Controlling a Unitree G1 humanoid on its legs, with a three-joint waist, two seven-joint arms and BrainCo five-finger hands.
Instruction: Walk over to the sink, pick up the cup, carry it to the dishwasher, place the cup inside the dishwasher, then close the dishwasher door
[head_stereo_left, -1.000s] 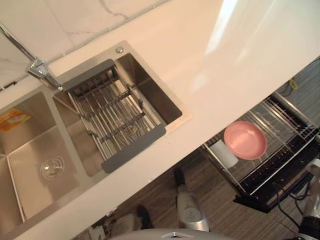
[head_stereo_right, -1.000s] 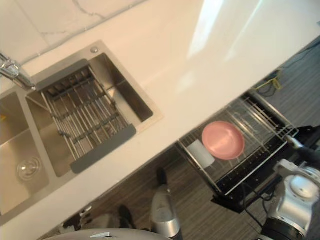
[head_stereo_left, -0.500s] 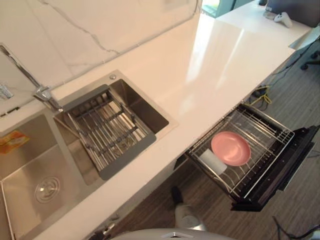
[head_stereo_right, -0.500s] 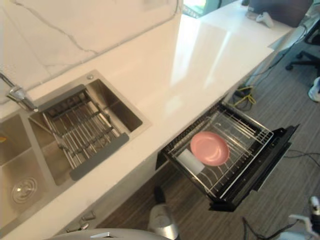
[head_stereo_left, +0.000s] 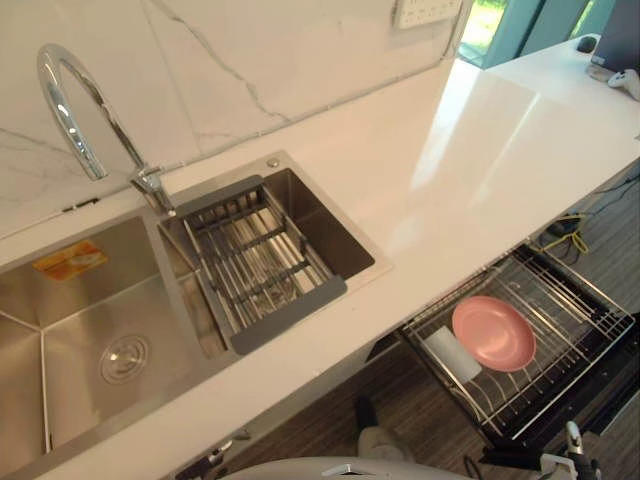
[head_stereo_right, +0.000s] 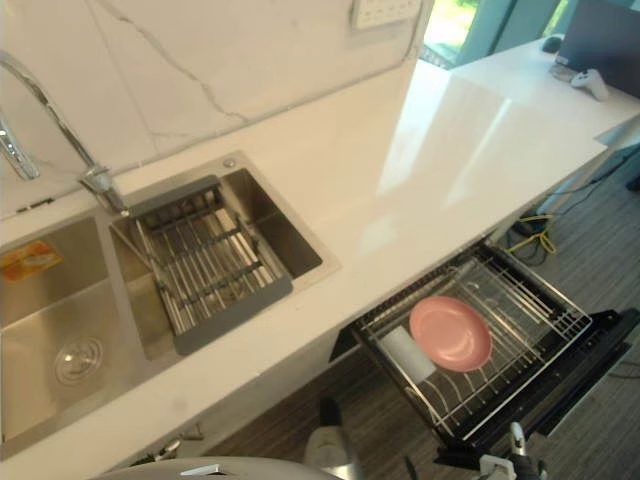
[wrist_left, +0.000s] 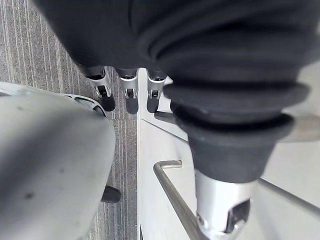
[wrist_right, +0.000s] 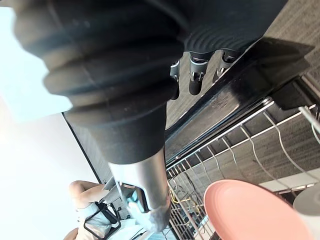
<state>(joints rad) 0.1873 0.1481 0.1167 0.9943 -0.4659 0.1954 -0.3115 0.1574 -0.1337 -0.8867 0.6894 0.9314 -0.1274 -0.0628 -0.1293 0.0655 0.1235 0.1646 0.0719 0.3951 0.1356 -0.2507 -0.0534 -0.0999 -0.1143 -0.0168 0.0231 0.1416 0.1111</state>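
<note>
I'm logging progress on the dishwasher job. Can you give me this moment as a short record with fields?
Cup: in the dishwasher rack, beside the pink plate
Dishwasher door: open, rack pulled out
Sink: a drain rack sits across one basin
Left hand: open, holding nothing
Right hand: open, holding nothing, close to the dishwasher door
Step left: closing the door

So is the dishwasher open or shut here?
Open. Its wire rack is slid out from under the counter, showing a pink plate and white cup inside; the dark door sits beyond it.
</note>
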